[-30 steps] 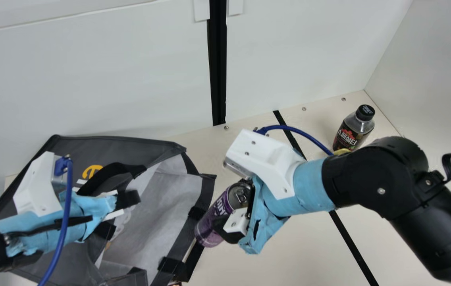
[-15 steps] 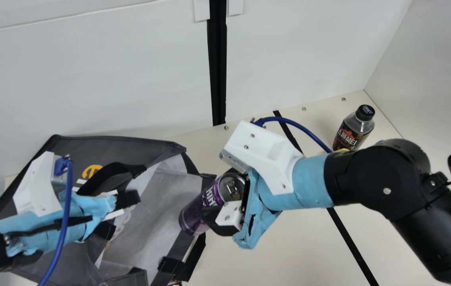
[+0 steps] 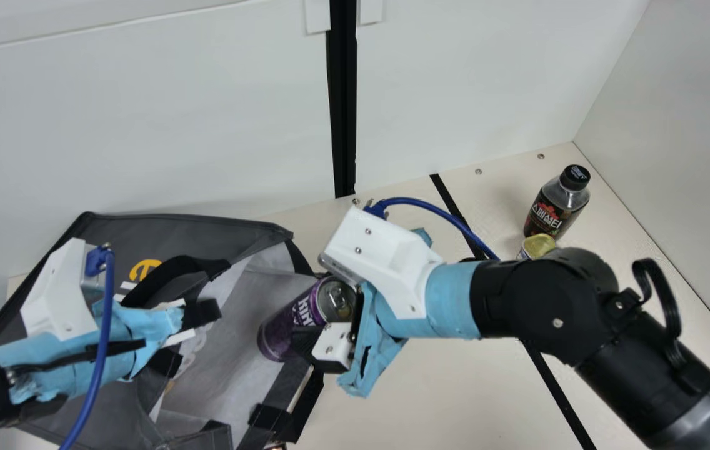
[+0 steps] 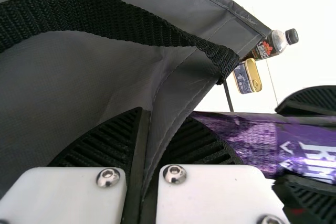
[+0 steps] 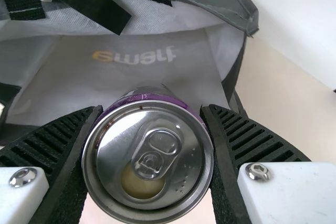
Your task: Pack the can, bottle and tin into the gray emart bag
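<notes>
While left gripper (image 4: pixel 157 124) pinches wall of gray emart bag (image 3: pixel 220 325), lower left of frame, right gripper (image 5: pixel 152 109) squeezes purple drink can (image 3: pixel 286 322) at bag's mouth, lower centre — first item nearly in! Black-capped bottle (image 3: pixel 554 209), gold-lidded tin (image 3: pixel 537 245), frame right — both left to pack.

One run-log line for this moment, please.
right gripper: holds purple can at bag's opening | left gripper: pinches bag fabric | bottle, tin: on table

The bag (image 3: pixel 217 228) lies at left on the desk (image 3: pixel 455 387), the can (image 3: pixel 286 322) in the right pincer (image 3: pixel 312 309) at the bag's mouth. Back at right stands the bottle (image 3: pixel 555 209) (the tin (image 3: pixel 537 245) sits just before it, slightly left).
</notes>
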Tool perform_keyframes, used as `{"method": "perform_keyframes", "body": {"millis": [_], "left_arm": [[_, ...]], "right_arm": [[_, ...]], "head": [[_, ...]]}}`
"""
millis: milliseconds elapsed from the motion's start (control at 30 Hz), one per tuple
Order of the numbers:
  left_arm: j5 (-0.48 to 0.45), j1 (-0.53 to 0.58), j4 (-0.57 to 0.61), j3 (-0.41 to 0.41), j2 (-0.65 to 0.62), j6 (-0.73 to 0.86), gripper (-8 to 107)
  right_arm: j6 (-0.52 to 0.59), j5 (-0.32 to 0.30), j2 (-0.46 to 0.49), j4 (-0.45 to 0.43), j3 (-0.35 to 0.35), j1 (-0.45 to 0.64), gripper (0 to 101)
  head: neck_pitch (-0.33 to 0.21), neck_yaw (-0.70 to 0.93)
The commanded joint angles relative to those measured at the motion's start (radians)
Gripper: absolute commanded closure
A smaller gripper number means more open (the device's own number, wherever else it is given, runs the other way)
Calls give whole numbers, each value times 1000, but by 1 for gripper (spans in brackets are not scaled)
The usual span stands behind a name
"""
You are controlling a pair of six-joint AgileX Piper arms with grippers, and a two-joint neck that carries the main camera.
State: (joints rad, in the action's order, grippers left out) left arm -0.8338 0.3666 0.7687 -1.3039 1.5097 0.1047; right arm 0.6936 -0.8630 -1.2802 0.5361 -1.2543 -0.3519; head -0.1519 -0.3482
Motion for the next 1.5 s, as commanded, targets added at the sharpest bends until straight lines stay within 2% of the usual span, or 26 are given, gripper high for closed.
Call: {"method": "perform_keyframes", "body": {"millis": [0,400,700,1033,1467], "left_arm": [[0,0,0,0,0,0,89],[0,0,0,0,0,0,89],[0,0,0,0,0,0,89],[0,0,0,0,0,0,89],[0,0,0,0,0,0,89]], "right_arm": [[22,43,-2,16,16,-3,101],[208,228,-24,186,123,-20,101],[388,315,-64,370,176,-27,101],[624,332,-117,603,211,-16,101],[882,288,-205,854,248,19,101]], "head": [[-23,-1],[-23,-1],[-23,-1],[-23,-1],[-23,-1]]}}
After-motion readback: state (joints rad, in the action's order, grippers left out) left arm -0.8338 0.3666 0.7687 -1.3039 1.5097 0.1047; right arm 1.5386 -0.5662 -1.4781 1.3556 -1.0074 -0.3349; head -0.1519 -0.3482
